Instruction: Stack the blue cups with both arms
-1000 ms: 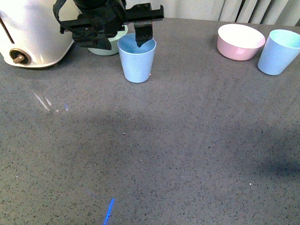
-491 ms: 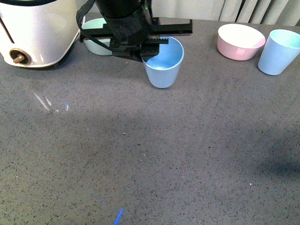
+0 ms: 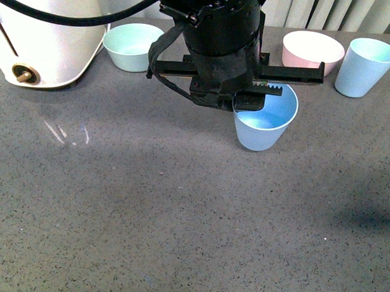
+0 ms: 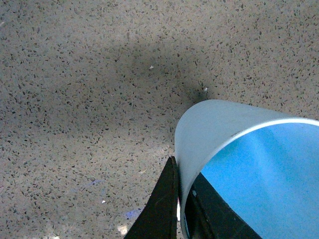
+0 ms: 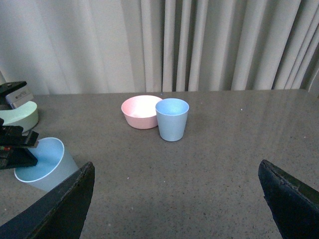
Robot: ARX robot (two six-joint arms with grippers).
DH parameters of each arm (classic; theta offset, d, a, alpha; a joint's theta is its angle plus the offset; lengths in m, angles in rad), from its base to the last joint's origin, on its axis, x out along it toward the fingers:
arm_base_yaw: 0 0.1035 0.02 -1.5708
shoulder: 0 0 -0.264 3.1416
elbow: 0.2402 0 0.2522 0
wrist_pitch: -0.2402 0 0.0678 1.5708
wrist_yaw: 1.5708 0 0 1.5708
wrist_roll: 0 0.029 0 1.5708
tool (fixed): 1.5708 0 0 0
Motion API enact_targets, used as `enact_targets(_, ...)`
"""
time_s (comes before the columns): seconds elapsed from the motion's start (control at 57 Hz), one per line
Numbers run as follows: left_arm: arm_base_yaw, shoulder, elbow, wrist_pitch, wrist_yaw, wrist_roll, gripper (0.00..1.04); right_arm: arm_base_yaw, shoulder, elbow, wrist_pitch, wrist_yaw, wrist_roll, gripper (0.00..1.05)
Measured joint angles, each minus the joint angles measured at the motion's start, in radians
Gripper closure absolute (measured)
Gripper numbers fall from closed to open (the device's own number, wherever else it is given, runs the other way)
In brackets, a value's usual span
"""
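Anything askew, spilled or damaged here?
Only the blue cup in the left gripper: pinched by its rim, it hangs tilted. The second blue cup stands upright by the pink bowl. No spill or damage seen.

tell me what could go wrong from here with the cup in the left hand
1. The left hand pinches the held blue cup at just one spot on its rim, and the cup hangs tilted. It could swing or slip out on the way.
2. The other blue cup stands close beside the pink bowl. A tilted cup lowered there might clip the bowl or knock the standing cup over instead of nesting.
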Motion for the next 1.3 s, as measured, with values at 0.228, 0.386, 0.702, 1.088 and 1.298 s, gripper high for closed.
enact_targets(0.228,-0.011,0.008,-0.002,-0.002,-0.002,0.003,0.91,0.0,0.0,0.0,0.0,0.0,0.0,0.09)
enact_targets(0.386,-0.012,0.016,-0.002,-0.002,-0.001,0.0,0.69,0.0,0.0,0.0,0.0,0.0,0.0,0.09)
enact_targets(0.702,-0.015,0.017,-0.018,0.022,0.014,-0.025,0.15,0.0,0.0,0.0,0.0,0.0,0.0,0.09)
enact_targets(1.088,0.015,-0.002,-0.02,0.045,0.025,-0.042,0.09,0.0,0.0,0.0,0.0,0.0,0.0,0.09)
enact_targets(1.298,0.04,-0.039,-0.03,0.057,0.025,-0.041,0.09,0.0,0.0,0.0,0.0,0.0,0.0,0.09)
